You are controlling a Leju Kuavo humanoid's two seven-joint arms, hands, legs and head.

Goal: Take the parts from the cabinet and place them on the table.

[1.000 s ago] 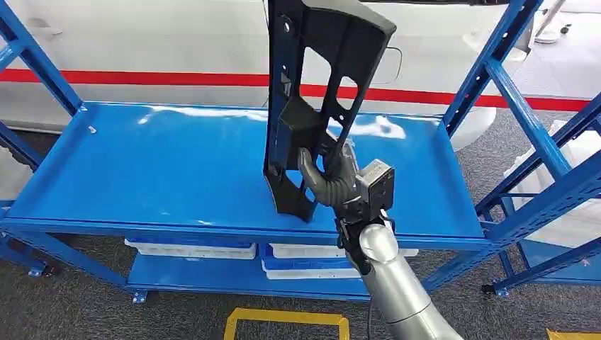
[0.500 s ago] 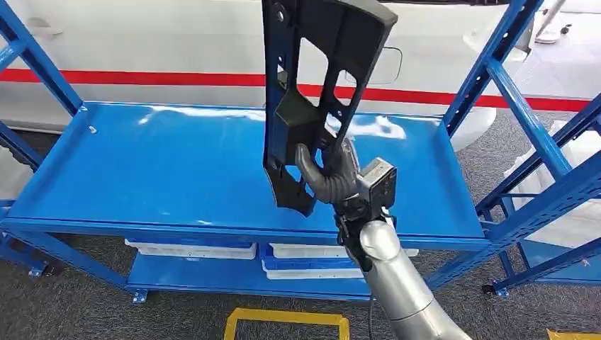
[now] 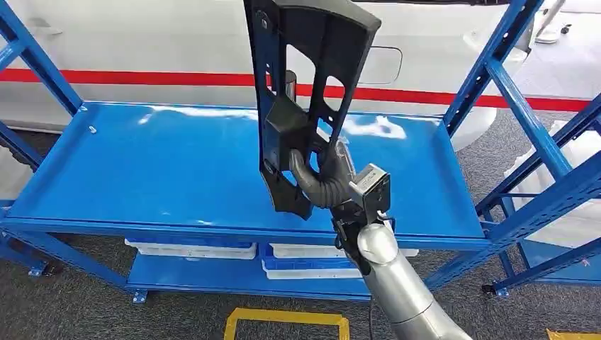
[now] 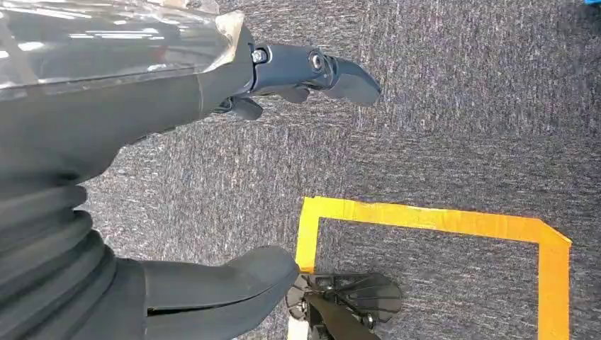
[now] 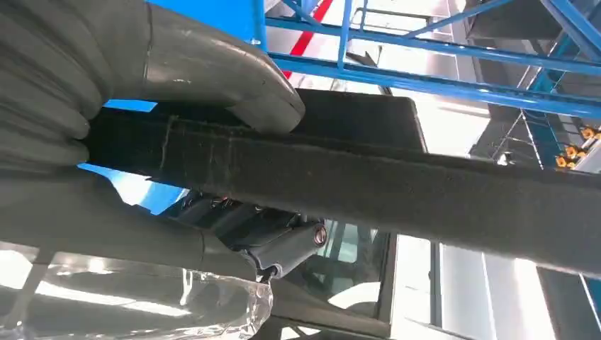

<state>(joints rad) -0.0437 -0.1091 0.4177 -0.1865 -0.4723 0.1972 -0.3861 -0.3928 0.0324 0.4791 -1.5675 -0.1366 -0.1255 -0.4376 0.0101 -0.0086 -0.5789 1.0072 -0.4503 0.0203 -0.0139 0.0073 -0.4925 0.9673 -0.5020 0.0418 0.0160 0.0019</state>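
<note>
A large black plastic part (image 3: 305,92) with several cut-out openings stands nearly upright over the blue shelf (image 3: 142,170) of the cabinet, its lower end just above the shelf surface. My right hand (image 3: 322,177) grips it low down, thumb through one opening. In the right wrist view the thumb (image 5: 234,78) presses on a black bar of the part (image 5: 397,191). My left hand (image 4: 212,142) hangs over the grey carpet with its fingers (image 4: 319,71) apart, holding nothing.
Blue uprights (image 3: 496,64) frame the shelf on both sides. White trays (image 3: 191,249) lie on the lower shelf. Yellow tape (image 3: 283,319) marks a square on the carpet in front. A second blue rack (image 3: 560,184) stands at the right.
My right hand has lifted the black part slightly and carried it a little to the left; its top now leans further left.
</note>
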